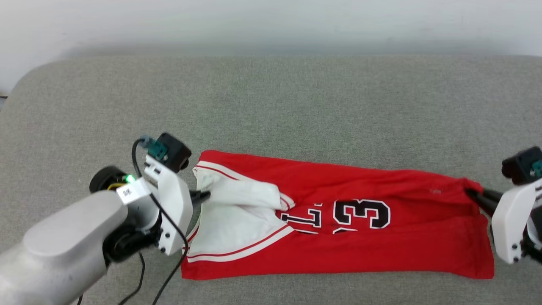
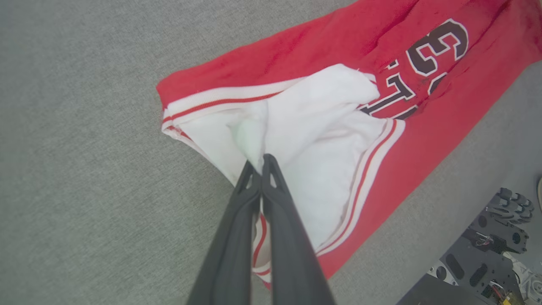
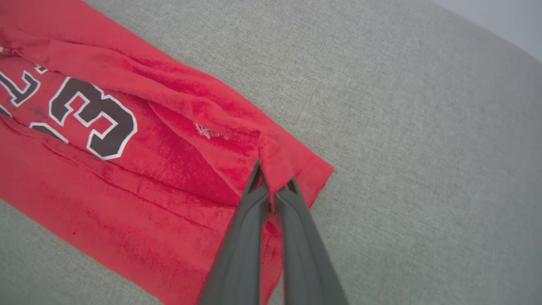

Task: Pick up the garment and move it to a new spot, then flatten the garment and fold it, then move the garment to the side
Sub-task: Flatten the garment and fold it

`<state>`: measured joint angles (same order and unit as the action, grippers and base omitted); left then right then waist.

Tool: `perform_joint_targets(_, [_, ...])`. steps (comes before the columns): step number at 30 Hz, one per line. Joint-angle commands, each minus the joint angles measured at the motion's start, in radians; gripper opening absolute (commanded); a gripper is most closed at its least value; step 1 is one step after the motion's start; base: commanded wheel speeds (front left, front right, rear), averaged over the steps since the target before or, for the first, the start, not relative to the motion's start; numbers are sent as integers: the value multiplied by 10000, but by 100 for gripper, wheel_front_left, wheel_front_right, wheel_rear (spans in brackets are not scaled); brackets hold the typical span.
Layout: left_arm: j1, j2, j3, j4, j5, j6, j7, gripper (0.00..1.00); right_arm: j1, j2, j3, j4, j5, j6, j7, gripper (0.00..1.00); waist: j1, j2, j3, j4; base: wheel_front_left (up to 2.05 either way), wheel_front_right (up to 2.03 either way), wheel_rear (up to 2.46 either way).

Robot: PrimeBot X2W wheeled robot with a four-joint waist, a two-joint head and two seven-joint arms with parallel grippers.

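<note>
— Surface and room?
— Grey fabric-covered counter (image 1: 271,93), pale wall (image 1: 271,21) beyond it.
— And the garment (image 1: 381,250)?
— Folded into a long red band, lying between both tools, long axis running from one to the other: white sleeve end at the left tool (image 1: 204,195), plain red end at the right tool (image 1: 473,194). Each is pressed together, pinching its cloth.

On the grey fabric worktop (image 1: 271,106) a red jersey (image 1: 381,250) with black white-edged numbers lies folded into a long band, its white sleeve (image 1: 228,220) end pinched by the left end effector (image 1: 204,195) and its far red corner nipped by the right end effector (image 1: 473,194).
</note>
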<state>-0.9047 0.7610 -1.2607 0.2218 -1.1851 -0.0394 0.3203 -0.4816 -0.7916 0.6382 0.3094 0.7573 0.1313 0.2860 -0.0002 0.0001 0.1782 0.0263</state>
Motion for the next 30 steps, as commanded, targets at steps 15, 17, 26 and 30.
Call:
perform_joint_targets(15, [1808,114,-100,272,-288,410,-511,0,2075,203,-504,-61,346,-12,187,0,2,-1,51,-36,0,0,0])
perform_joint_targets(17, [1836,45,-102,401,-255,355,-554,0,2172,253,-439,3,276,-12,161,0,2,-1,97,-39,0,0,0])
perform_joint_targets(26, [2235,18,523,540,138,656,-2779,100,2133,198,-1183,-383,861,-12,-132,100,2,-1,-254,-205,0,0,0])
perform_joint_targets(30, [2483,-50,742,702,587,1162,-4040,100,2161,-91,-2031,-523,1255,-10,-180,100,2,-1,-390,-199,0,0,0])
